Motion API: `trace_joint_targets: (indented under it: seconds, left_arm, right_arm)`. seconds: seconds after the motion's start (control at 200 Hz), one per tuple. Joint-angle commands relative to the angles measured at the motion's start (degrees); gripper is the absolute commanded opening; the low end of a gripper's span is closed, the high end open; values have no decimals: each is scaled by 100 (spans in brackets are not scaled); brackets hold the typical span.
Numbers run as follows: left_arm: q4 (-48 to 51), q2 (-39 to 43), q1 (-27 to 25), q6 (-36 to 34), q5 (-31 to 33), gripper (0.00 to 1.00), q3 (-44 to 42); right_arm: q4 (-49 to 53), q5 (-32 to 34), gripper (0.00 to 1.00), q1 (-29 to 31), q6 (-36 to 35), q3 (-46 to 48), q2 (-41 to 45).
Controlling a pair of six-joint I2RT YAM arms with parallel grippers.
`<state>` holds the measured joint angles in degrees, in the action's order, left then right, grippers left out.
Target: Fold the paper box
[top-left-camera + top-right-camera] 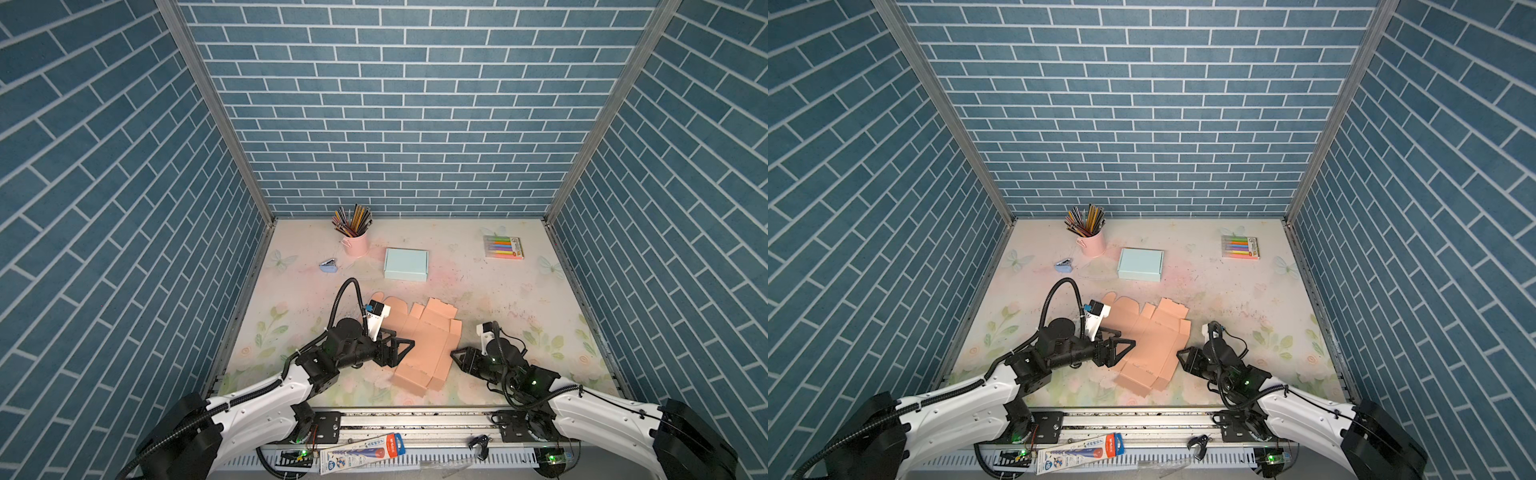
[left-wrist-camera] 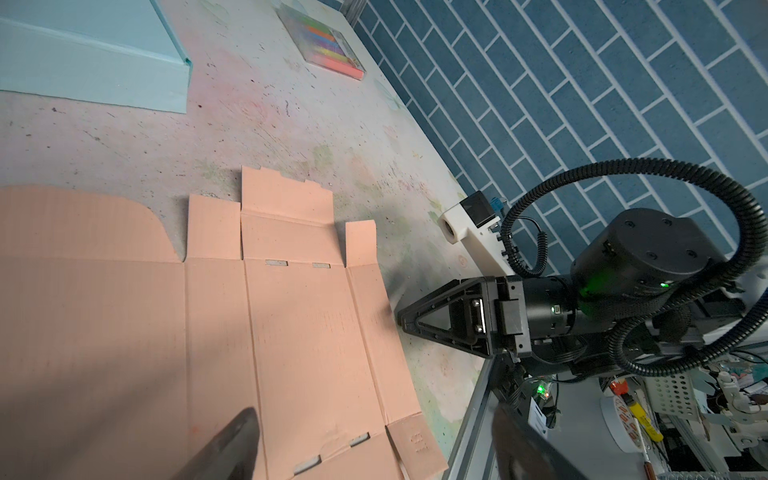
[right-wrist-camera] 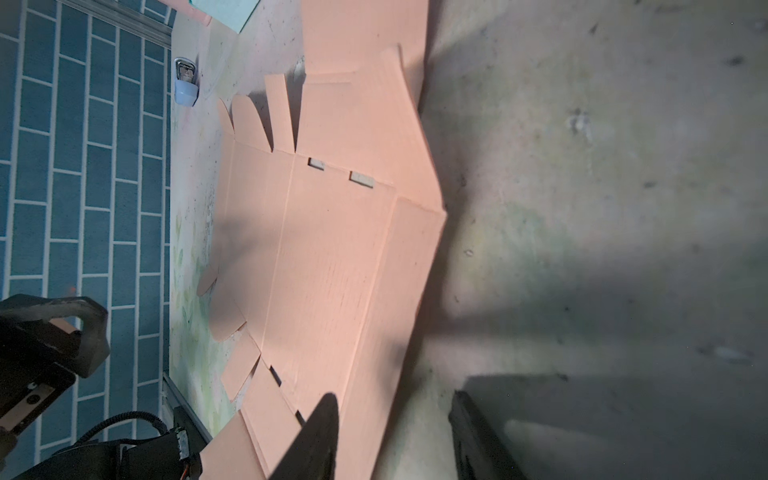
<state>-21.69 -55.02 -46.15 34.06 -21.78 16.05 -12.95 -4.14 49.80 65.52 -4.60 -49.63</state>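
Note:
The paper box (image 1: 424, 345) (image 1: 1150, 340) is a flat peach cardboard blank, lying unfolded at the front middle of the table. My left gripper (image 1: 401, 338) (image 1: 1120, 338) hangs over its left side, wide open and empty. In the left wrist view one of its fingers (image 2: 232, 449) is above the blank (image 2: 291, 332). My right gripper (image 1: 457, 356) (image 1: 1182, 355) sits low at the blank's right edge, rolled on its side, open. In the right wrist view one of its fingers (image 3: 320, 440) overlaps the blank (image 3: 332, 249); the other is over bare table, with the edge between them.
A folded light-blue box (image 1: 406, 264) sits behind the blank. A pink cup of pencils (image 1: 356, 243) and a blue stapler (image 1: 329, 267) stand at the back left, a marker pack (image 1: 503, 247) at the back right. A metal rail (image 1: 415, 417) runs along the front.

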Motion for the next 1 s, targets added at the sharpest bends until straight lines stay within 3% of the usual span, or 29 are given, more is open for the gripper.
trace_joint_targets:
  seconds: [0.0,0.305,0.995]
  left_arm:
    - [-2,21,-49,-26,92,88,136]
    - [38,14,-46,-56,145,88,137]
    - [102,119,-48,-58,231,88,3]
  right_arm:
    - [-414,-109,45,-47,-39,83,-157]
    - [-1055,-356,41,-196,-83,67,-774]
    - [-1315,-566,32,-322,-267,-252,-1540]
